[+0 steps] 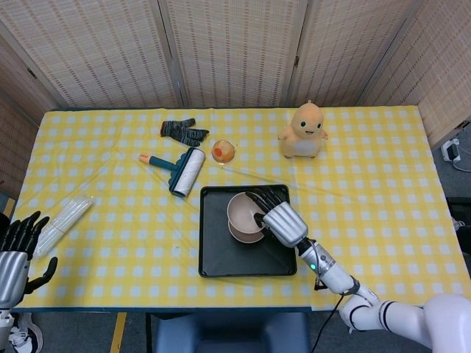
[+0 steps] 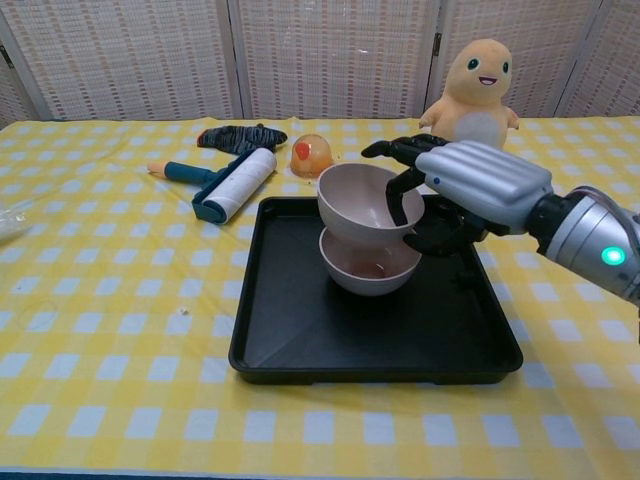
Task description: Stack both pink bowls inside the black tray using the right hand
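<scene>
Right hand (image 2: 470,190) grips upper pink bowl (image 2: 365,205) by rim, fingers hooked inside, directly above lower pink bowl (image 2: 368,268) sitting mid black tray (image 2: 300,345). Step in hand: nesting second bowl. Likely next: lower level, seat, release. Left hand (image 1: 15,254) well left of tray, fingers spread, empty.

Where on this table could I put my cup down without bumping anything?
The widest bare cloth lies right of the black tray and below the yellow plush toy. Another free patch sits between the tray and the plastic-wrapped bundle at left. It is crowded behind the tray: lint roller, glove, orange ball.
</scene>
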Controlling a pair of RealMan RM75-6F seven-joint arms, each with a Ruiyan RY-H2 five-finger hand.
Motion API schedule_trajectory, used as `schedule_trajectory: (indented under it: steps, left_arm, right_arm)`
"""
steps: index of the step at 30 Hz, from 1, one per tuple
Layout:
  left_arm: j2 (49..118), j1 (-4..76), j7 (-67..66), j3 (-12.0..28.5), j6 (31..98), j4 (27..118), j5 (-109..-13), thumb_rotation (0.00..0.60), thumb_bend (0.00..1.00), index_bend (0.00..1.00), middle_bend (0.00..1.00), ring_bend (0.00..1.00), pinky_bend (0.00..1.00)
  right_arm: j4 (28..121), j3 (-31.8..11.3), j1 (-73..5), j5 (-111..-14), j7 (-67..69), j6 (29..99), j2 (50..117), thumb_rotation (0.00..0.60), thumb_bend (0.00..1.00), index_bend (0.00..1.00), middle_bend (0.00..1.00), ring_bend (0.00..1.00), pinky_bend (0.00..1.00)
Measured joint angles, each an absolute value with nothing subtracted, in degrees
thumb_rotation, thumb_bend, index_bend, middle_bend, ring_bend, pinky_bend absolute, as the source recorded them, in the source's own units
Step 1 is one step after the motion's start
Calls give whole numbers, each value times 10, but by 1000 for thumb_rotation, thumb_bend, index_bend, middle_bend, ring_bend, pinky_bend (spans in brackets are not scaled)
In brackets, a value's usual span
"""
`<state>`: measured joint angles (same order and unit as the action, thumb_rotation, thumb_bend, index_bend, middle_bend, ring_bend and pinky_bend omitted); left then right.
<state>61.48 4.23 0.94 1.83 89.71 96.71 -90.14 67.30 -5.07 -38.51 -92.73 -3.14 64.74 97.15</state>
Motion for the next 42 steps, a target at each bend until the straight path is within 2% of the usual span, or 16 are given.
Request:
schedule_trajectory:
  steps: [4,9,14,23,32,42]
  left_arm:
    - [611,40,15,19,901,969,-903,600,469,0,53,79,0]
    - [609,39,18,19,903,969,-905,600,469,0,53,79,0]
    - [610,40,17,18,902,970,-908,600,469,0,52,79,0]
    - [611,38,13,18,904,969,-910,600,469,0,52,78,0]
    - [615,41,3,16,893,968,-910,600,469,0,52,78,0]
    - [625,46,-16,13,880,967,-907,600,469,0,52,78,0]
  right_arm:
    - [668,-45,-388,-927,-36,644,978,600,434,651,77,36,0]
    - [672,-41,-386,-922,-46,640,975,600,434,463,25,5,0]
    - [689,-40,-383,-912,-59,635,962,600,434,338,0,0,0]
    - [723,-36,-375,-903,-76,634,937,600,434,283,0,0,0]
    - [797,-22,-318,-909,-69,718,860,600,434,211,0,0,0]
    - [907,9,-183,-858,-94,828,718,600,434,51,0,0,0]
